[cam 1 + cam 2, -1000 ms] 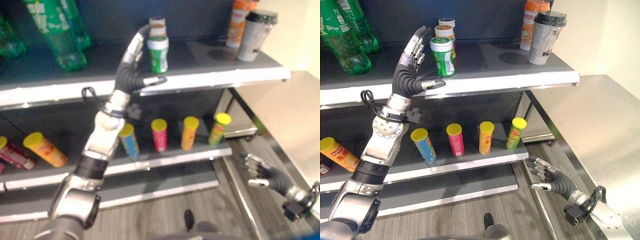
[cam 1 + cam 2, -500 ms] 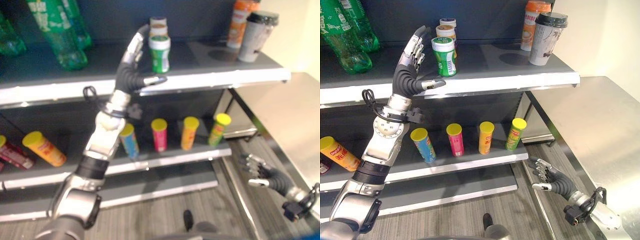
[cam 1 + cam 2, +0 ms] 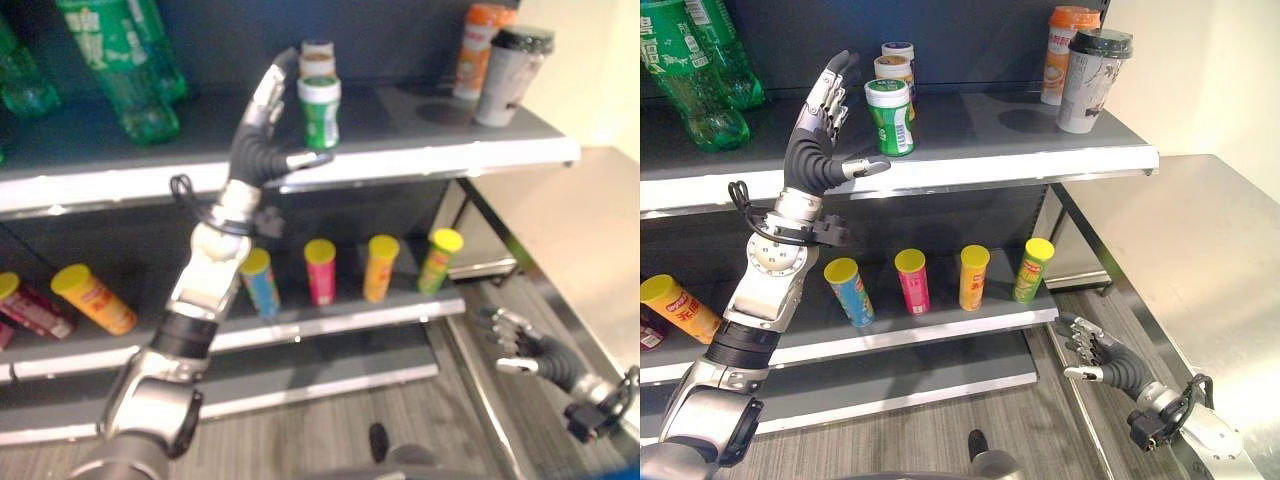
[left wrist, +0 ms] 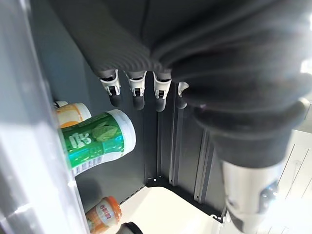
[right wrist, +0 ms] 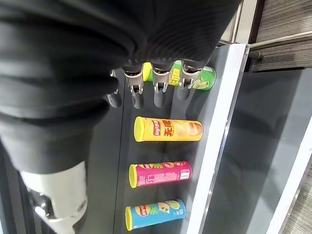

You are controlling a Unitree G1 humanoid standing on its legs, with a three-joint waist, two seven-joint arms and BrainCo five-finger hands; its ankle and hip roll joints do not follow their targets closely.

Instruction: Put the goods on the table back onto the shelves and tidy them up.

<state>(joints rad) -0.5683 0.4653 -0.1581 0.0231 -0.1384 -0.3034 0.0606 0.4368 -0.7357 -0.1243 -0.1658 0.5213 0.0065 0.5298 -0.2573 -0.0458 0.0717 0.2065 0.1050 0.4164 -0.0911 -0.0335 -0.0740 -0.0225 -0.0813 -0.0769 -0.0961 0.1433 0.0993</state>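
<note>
Fingers (image 3: 828,92) of the left hand (image 3: 815,145) stand straight and spread, holding nothing, just beside the green jar (image 3: 889,117) on the top shelf (image 3: 970,150); the thumb reaches under the jar's front towards the shelf edge. The jar stands upright, first in a row of two more jars behind it. It looks like light, stiff plastic with a smooth label, likely slippery; its mid-body seems the best hold. The right hand (image 3: 1095,355) hangs low, relaxed and empty, beside the steel desk (image 3: 1200,250). Whether the left fingers touch the jar is unclear.
</note>
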